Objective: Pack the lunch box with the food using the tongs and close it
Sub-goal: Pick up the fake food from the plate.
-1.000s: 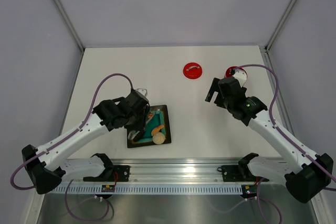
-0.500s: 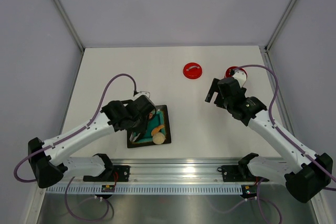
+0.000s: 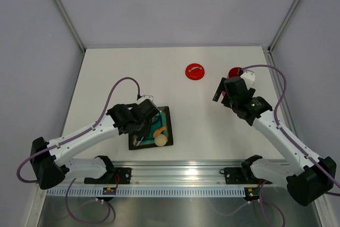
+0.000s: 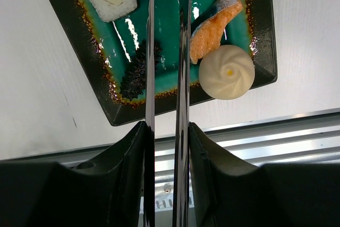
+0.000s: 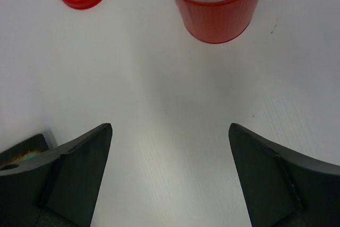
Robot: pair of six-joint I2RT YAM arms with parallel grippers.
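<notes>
White table (image 3: 207, 126) — my left gripper (image 4: 168, 136) squeezes slim silver metal tongs (image 4: 184, 67), right gripper (image 5: 170, 131) gapes; tips may shut on food-laden square dark teal-centred plate (image 4: 264, 35).

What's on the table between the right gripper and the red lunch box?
Nothing. The right wrist view shows only bare table between the right gripper and the lunch box.

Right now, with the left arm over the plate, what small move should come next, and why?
Probably nudge the left gripper sideways so the tongs straddle the orange piece: both tong arms now run just beside it over the plate, tips beyond the wrist view, and the lunch box stands open and waiting.
</notes>
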